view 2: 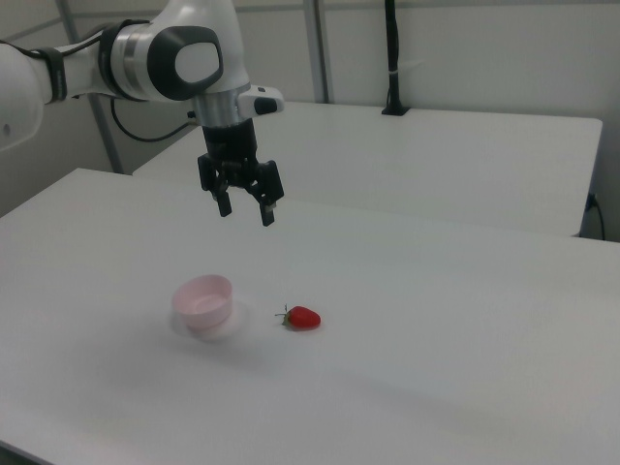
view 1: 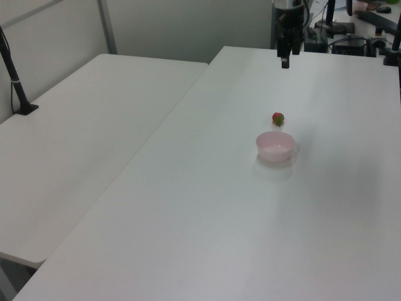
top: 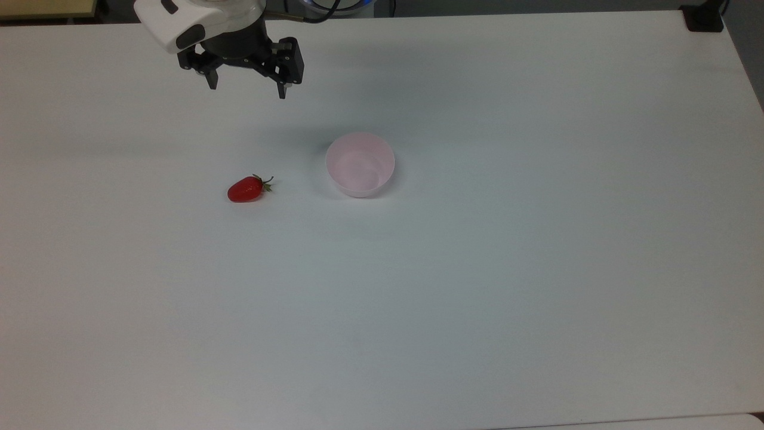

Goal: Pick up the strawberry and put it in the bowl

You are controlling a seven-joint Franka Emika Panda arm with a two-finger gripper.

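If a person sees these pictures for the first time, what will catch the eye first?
Probably the red strawberry, lying on the white table at the top view's left of the pale pink bowl, apart from it. Next, the black gripper, jaws open, raised above the table beyond both.

**No readable text**

No words, labels, brand marks, numbers or signs can be read in any view. The arm's white casing (view 2: 174,58), the bowl (top: 360,164), the strawberry (top: 246,189) and the white counter (top: 418,298) all show plain surfaces, with no lettering that can be made out.
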